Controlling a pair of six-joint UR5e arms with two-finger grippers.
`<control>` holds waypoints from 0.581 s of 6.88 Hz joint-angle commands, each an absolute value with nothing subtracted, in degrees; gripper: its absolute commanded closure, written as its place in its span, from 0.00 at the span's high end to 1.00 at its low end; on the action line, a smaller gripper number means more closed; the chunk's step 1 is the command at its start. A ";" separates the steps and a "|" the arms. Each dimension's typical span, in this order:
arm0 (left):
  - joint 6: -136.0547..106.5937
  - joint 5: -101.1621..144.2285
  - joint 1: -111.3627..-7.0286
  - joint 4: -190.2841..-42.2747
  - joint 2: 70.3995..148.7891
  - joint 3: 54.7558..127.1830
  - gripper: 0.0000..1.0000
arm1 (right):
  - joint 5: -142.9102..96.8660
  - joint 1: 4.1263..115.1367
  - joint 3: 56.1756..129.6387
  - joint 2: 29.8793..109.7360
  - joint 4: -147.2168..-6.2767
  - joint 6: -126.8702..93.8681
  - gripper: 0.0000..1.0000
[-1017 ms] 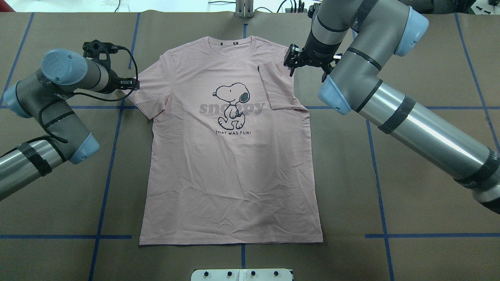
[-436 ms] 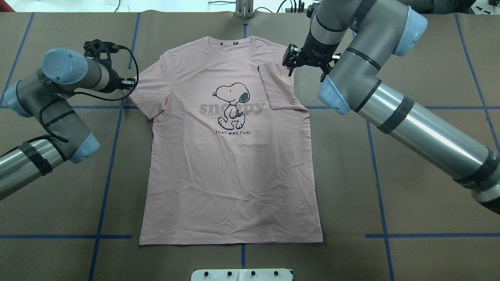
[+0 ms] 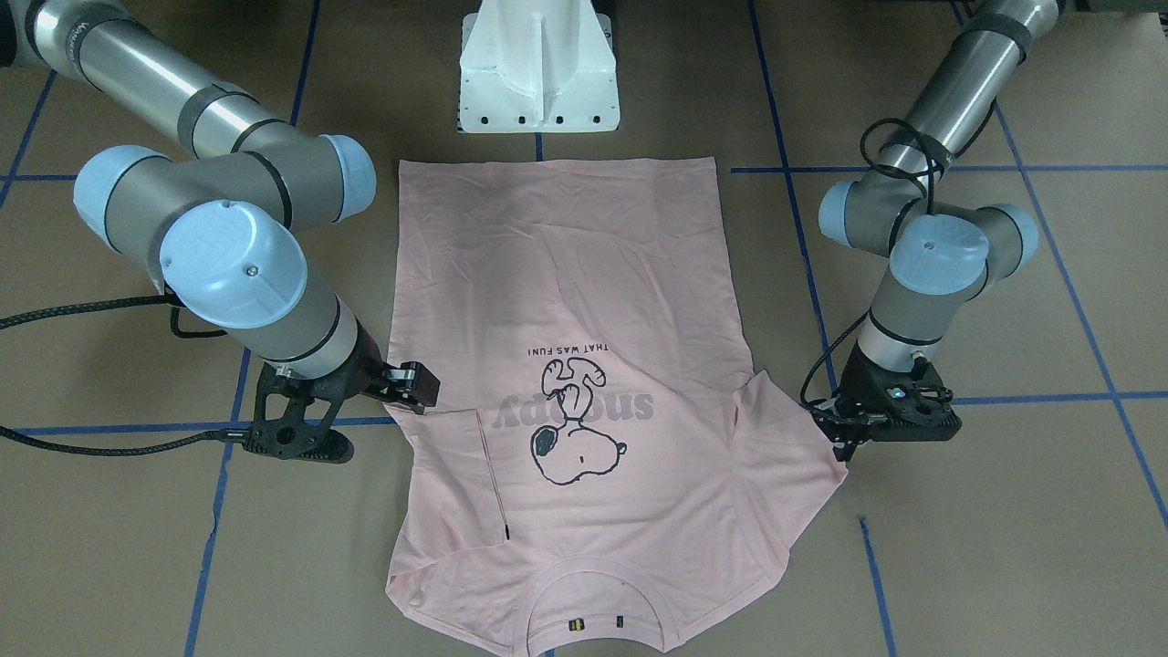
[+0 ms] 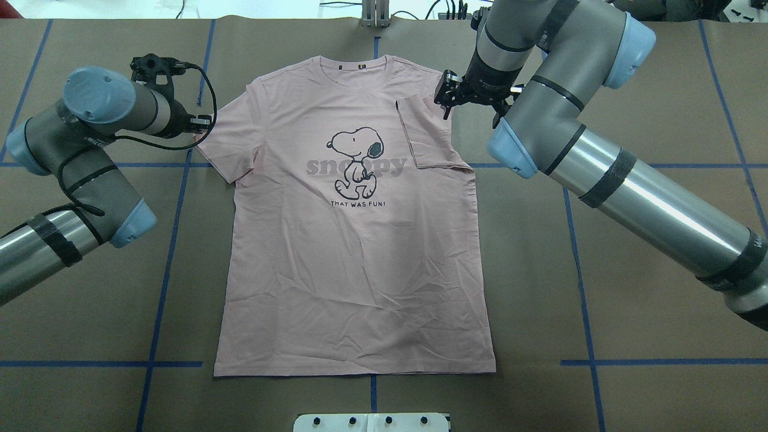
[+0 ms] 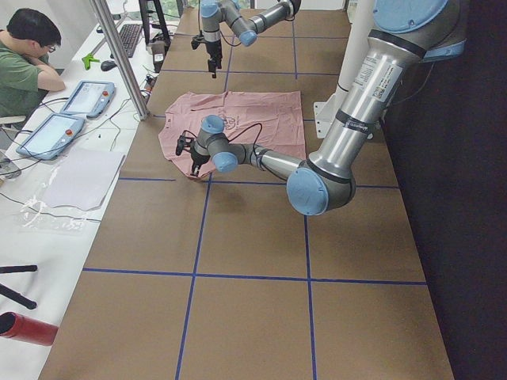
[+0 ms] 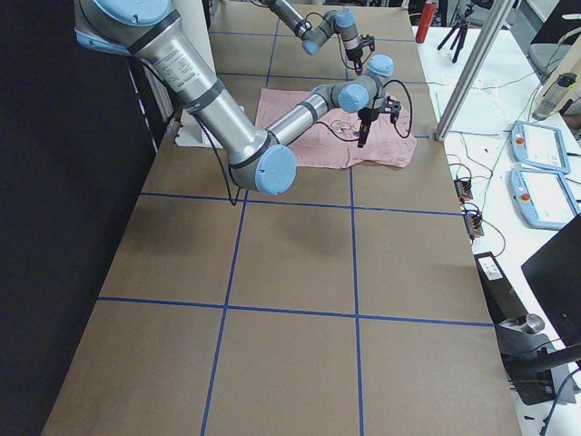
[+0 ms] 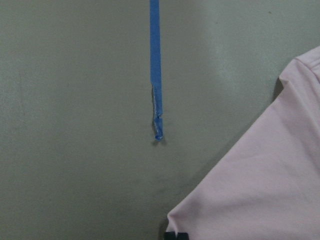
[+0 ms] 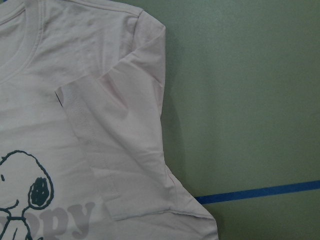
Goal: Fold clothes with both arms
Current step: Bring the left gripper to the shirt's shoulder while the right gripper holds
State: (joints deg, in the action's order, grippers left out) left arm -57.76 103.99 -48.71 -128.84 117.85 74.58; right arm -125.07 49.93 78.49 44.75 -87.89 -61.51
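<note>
The pale pink Snoopy T-shirt lies flat and face up on the brown table, collar on the side away from the robot. One sleeve is folded in over the chest; the other sleeve lies spread out. My left gripper sits low at the outer edge of the spread sleeve, its fingers closed on the cloth. The left wrist view shows only that sleeve's corner and bare table. My right gripper hovers open just beside the folded sleeve's shoulder, holding nothing.
The white pedestal base stands at the hem side of the shirt. Blue tape lines cross the brown table cover. In the exterior left view a person sits at a side bench with tablets.
My left gripper has closed on the sleeve edge and moved slightly. My right gripper has stayed still. The shirt has not moved.
</note>
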 commanded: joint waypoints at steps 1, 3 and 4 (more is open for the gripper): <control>-66.83 108.27 -48.43 -123.79 123.09 77.17 0.00 | -125.07 49.92 78.49 44.82 -87.80 -61.44 1.00; -78.78 108.02 -44.84 -123.13 133.71 70.36 0.00 | -124.98 49.92 78.49 46.83 -83.62 -61.52 1.00; -81.80 107.84 -43.61 -123.22 138.03 65.79 0.00 | -124.98 50.01 78.49 47.89 -81.58 -61.52 1.00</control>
State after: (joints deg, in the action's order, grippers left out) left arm -76.98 107.97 -45.13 -123.35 132.25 70.95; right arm -124.99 49.94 78.52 46.58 -84.19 -61.49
